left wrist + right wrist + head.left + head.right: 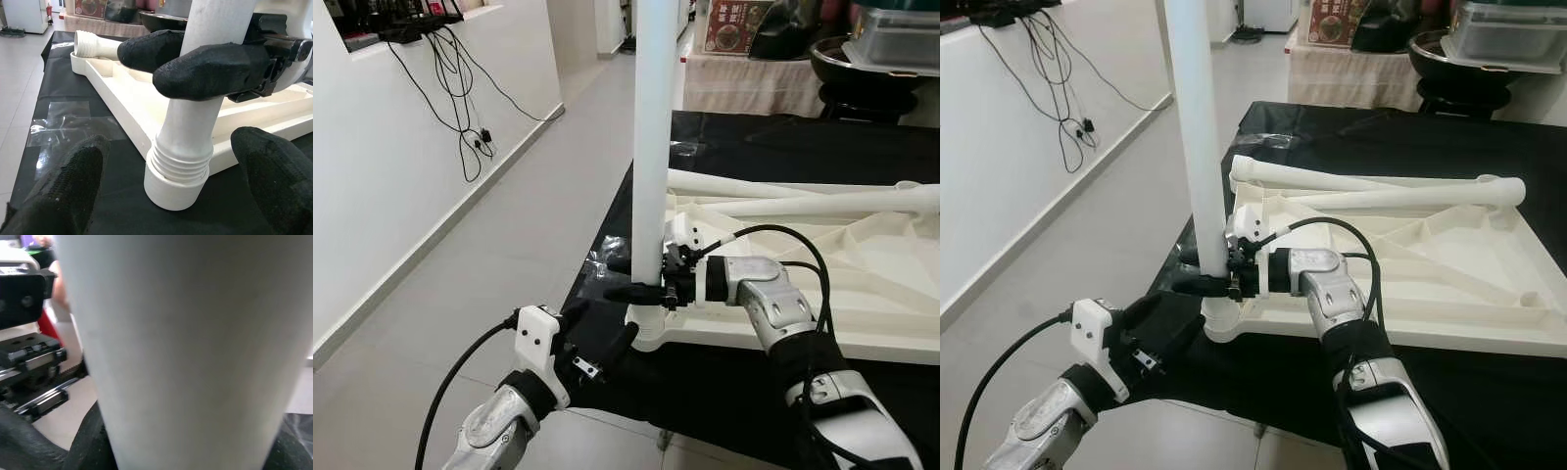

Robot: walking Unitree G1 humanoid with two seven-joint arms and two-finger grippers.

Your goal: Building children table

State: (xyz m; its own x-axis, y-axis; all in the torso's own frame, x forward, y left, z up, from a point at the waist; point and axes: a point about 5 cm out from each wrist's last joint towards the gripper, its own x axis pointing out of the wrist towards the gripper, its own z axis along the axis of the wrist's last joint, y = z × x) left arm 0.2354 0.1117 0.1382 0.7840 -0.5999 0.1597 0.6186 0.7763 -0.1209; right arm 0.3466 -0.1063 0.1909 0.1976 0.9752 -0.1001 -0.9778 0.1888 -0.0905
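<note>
So the right pincer [641, 279] is clenching the upright white leg [651, 147] low down, just above its threaded end, which is sitting in the corner socket [176, 183] of the upside-down white tabletop [891, 284]. That tabletop is lying on a bench with a black cover [744, 392], and the socket corner is sitting close to the bench's left edge, with a stretch of cover left in front of it. The left pincer [602, 343] is hanging released just beside that corner, fingers [58, 188] spread wide on either side of the socket without touching it. Two more legs [1371, 186] are lying across the tabletop. Left of the bench, open tile floor [509, 235] is running along a white wall [372, 176] with dangling cables [460, 108]. There's a red poster [736, 24] in the back with writing too small to read.
</note>
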